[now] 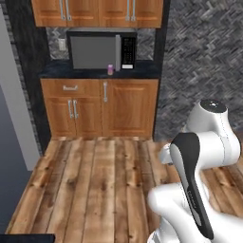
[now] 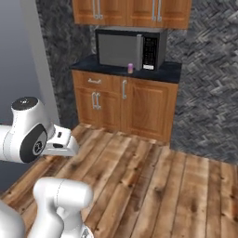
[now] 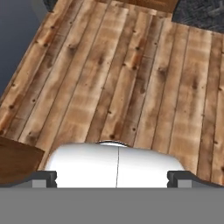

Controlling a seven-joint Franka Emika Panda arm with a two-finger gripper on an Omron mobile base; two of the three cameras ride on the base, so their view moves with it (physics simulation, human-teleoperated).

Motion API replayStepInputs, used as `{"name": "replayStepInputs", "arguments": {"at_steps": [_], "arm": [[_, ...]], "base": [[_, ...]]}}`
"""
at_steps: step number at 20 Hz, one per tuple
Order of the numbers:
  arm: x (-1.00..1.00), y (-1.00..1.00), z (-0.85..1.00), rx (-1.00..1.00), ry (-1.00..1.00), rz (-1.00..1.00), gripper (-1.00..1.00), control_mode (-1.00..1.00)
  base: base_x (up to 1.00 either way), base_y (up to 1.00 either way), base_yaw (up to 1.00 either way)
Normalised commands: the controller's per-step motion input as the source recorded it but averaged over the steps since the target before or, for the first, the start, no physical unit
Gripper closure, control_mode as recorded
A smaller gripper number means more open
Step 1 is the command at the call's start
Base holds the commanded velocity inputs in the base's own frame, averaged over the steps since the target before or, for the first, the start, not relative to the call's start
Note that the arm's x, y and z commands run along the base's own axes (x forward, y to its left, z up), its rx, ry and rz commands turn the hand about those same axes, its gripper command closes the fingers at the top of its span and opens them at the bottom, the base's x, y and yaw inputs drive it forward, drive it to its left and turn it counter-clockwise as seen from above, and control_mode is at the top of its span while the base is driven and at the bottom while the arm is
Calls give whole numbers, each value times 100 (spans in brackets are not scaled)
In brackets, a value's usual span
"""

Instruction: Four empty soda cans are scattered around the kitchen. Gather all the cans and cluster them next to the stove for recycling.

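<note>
Can [image 1: 110,70], pale purple, stands upright on the dark desk [image 1: 142,72] just before the microwave [image 1: 101,49], long axis vertical, well apart from the arm. Empty, it is probably light, thin-walled and easily dented; best gripped gently around mid-body. Its finer details blur at this range. Jaws spread wide, holding nothing.

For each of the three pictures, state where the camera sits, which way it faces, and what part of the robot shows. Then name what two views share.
Left base view: behind the arm, to its left, facing the microwave and pink can; arm at lower right.
Right base view: behind the arm, to its right, facing the same counter; arm at lower left.
Hand view: on the hand, looking down at the plank floor; open finger tips at the bottom.
Shared: both base views show microwave, can, cabinets.
</note>
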Motion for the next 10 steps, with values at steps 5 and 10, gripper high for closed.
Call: {"name": "replayStepInputs", "arguments": {"at_steps": [5, 10], "arm": [[0, 0, 0, 0, 0, 0, -100, 100], [0, 0, 0, 0, 0, 0, -100, 100]], "base": [[77, 35, -10], [73, 34, -10]]}}
